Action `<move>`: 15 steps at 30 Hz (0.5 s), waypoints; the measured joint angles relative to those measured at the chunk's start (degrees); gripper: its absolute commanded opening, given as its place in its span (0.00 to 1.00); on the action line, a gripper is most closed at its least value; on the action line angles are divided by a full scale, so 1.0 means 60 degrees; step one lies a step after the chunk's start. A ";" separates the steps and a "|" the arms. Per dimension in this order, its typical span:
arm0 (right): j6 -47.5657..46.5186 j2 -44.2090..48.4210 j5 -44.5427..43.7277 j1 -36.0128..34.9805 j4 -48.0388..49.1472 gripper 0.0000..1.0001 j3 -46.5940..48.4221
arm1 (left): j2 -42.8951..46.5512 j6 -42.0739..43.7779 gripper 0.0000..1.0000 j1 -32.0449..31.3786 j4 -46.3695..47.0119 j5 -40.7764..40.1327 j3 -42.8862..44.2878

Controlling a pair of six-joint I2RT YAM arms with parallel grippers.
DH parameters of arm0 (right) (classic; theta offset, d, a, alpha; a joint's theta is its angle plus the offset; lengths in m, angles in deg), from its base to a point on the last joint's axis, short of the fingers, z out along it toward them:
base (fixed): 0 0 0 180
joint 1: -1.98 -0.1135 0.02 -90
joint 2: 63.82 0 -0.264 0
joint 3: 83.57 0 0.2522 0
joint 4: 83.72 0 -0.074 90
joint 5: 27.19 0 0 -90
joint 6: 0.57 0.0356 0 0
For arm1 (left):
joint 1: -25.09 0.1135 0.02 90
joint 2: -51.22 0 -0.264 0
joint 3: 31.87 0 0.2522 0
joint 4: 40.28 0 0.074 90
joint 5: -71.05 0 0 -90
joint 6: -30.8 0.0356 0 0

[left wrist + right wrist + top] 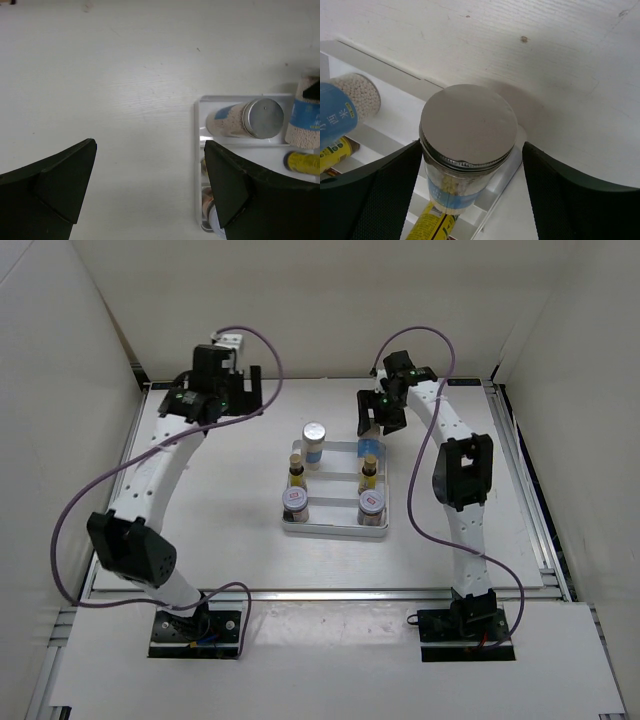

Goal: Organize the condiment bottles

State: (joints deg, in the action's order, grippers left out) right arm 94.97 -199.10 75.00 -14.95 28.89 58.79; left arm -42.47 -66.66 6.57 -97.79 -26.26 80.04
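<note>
A shallow white tray (335, 528) at mid-table holds six bottles. A tall white bottle with a silver cap (314, 439) stands back left, and a second one (370, 449) back right. Two slim yellow bottles (297, 473) (368, 473) stand in the middle. Two squat silver-lidded jars (296, 502) (372, 505) stand in front. My right gripper (377, 425) is open, its jaws on either side of the back-right bottle (467, 132), just clear of its cap. My left gripper (245, 385) is open and empty, far back left, over bare table (150, 150).
White walls enclose the table on three sides. In the left wrist view the tray's rim (196, 165) lies beside my right finger, with a tall white bottle (247, 120) and a yellow bottle (302, 162) beyond. Purple cables loop over both arms.
</note>
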 measured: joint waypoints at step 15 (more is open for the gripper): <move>-0.0109 0.0616 0.0244 0.0000 0.0896 0.23 -0.0958 | 0.0273 -0.0135 1.00 0.0568 -0.0011 0.0372 -0.1155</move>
State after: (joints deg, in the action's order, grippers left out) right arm 94.31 -195.41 76.46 -14.95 34.27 53.04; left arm -40.83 -67.47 9.98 -97.86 -24.03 73.11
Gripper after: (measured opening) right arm 0.638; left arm 0.997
